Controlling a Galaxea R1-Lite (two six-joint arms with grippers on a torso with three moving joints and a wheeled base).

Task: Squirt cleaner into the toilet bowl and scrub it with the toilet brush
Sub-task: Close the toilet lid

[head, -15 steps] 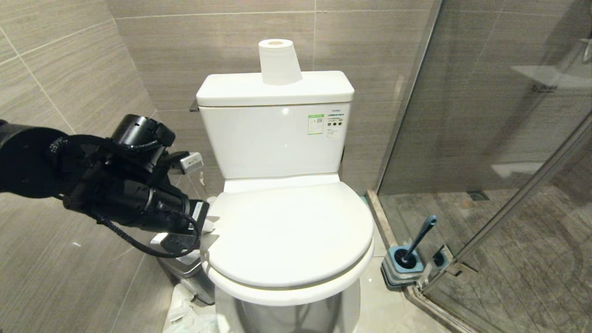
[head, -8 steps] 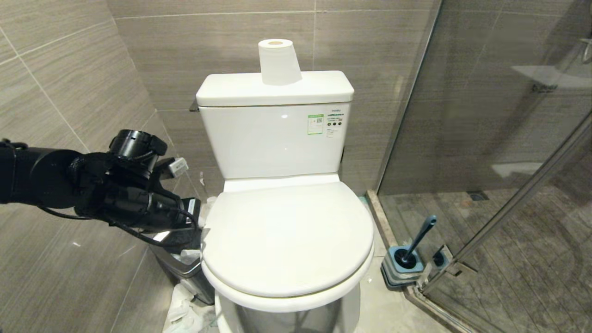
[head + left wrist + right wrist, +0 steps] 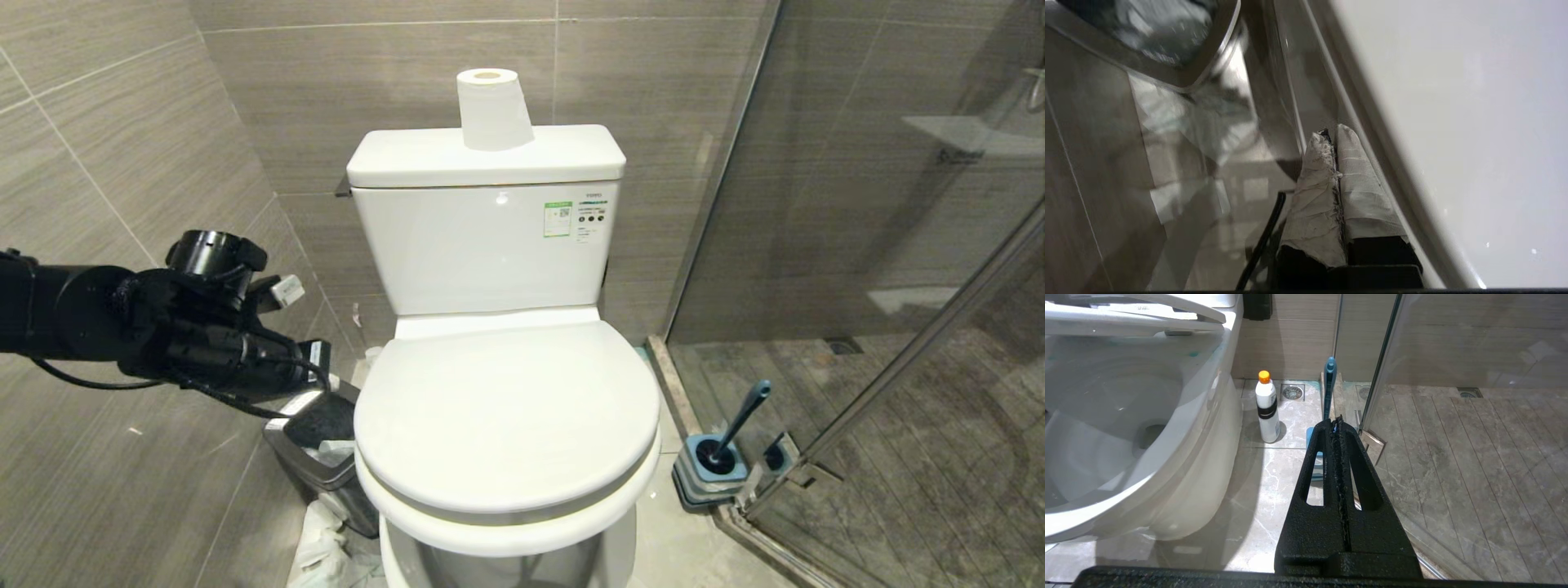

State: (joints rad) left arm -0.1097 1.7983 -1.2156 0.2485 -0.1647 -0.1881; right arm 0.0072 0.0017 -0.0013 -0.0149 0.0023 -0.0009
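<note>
**White lid partly raised, both grippers closed on nothing**

White ceramic fills the middle of the room: the toilet bowl (image 3: 506, 523) stands against the tiled wall with its lid (image 3: 506, 412) partly raised, so from the right side the inside is visible. A roll of toilet paper (image 3: 492, 108) stands upright on the tank (image 3: 490, 245).

The left gripper (image 3: 1333, 136) hangs at the left side of the toilet, just beside the edge of the lid and above a small steel-rimmed bin (image 3: 320, 445) with a black liner. Its two fingers, wrapped in pale tape, are pressed together and hold nothing. The black left arm (image 3: 147, 327) reaches in from the left wall side.

The right gripper (image 3: 1337, 420) is well above the floor on the right side of the toilet. Its black fingers also lie together, with nothing between them. It points toward the toilet brush (image 3: 739, 425), which stands tilted in its grey-and-blue holder (image 3: 706, 474) on the floor, just beside the frame of the glass shower door (image 3: 857, 245). The gripper and the brush are apart.

From this view a white bottle (image 3: 1267, 408) with an orange cap stands upright on the floor tiles between the toilet bowl and the brush. Small turquoise marks of cleaner (image 3: 1193, 354) show under the rim of the bowl on its inside.
</note>
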